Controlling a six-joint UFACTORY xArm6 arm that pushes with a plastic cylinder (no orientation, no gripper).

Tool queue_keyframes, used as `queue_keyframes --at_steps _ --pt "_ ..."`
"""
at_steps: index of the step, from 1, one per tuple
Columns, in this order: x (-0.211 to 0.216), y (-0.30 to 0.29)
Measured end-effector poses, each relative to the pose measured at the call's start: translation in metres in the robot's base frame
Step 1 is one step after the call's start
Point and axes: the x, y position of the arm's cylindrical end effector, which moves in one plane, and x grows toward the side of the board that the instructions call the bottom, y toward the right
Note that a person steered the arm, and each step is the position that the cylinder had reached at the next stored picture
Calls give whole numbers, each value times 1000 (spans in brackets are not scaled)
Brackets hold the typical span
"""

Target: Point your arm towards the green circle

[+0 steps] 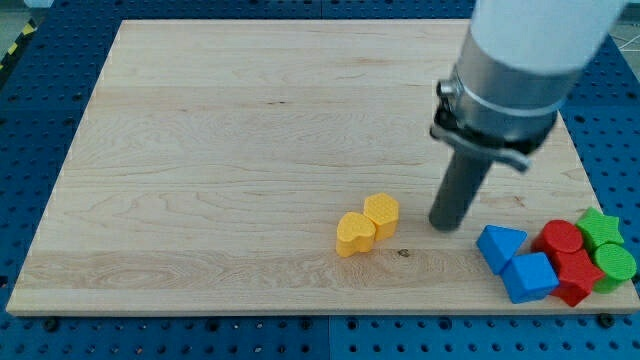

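Observation:
The green circle [615,265] lies at the view's bottom right, at the right end of a tight cluster of blocks. My tip [444,226] rests on the wooden board, well to the left of the green circle. It stands between the yellow blocks and the cluster. A green star [599,226] sits just above the green circle. A red circle [561,239] and another red block [577,278] touch the green ones on their left.
A blue triangle [499,245] and a blue block [530,277] form the cluster's left side. A yellow heart [354,234] and a yellow hexagon [381,214] sit together left of my tip. The board's bottom edge [300,316] runs just below the blocks.

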Motion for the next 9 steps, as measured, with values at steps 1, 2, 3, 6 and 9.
queue_keyframes --at_steps 1,2,3,6,9 --pt "-50 23" --pt "-70 120" --pt "-62 218" --pt "88 218" --pt "99 179"
